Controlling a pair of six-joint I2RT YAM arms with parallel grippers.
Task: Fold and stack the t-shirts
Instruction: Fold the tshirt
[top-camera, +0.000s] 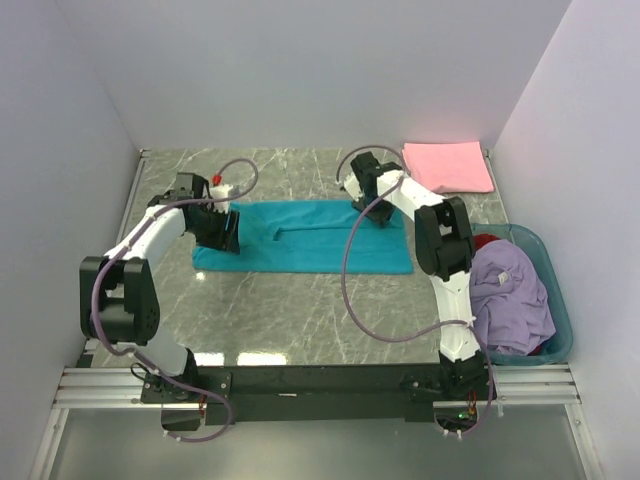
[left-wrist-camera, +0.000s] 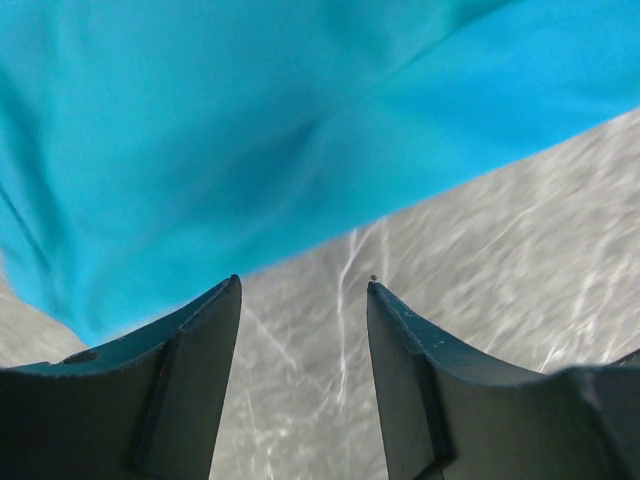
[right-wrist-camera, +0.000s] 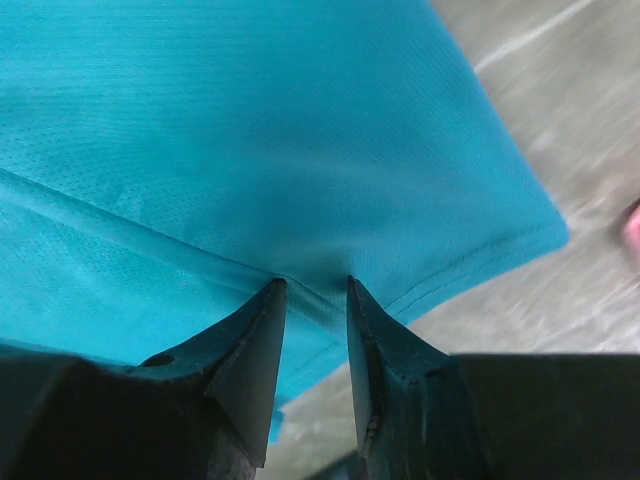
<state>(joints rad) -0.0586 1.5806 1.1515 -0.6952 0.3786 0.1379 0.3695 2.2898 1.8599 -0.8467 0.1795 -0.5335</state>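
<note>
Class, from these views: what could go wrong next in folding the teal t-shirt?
The left gripper is open over bare table, just short of the teal t-shirt; closing there may grab nothing. The right gripper straddles the hem with a narrow gap, so it might catch only one layer and skew the fold.

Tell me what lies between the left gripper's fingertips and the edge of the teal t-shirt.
Only bare marble table, as the left wrist view shows: the open left gripper faces the edge of the teal t-shirt.

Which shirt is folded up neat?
The pink t-shirt, a flat square in the far corner. The teal t-shirt lies long; the lavender t-shirt is crumpled in the basket.
</note>
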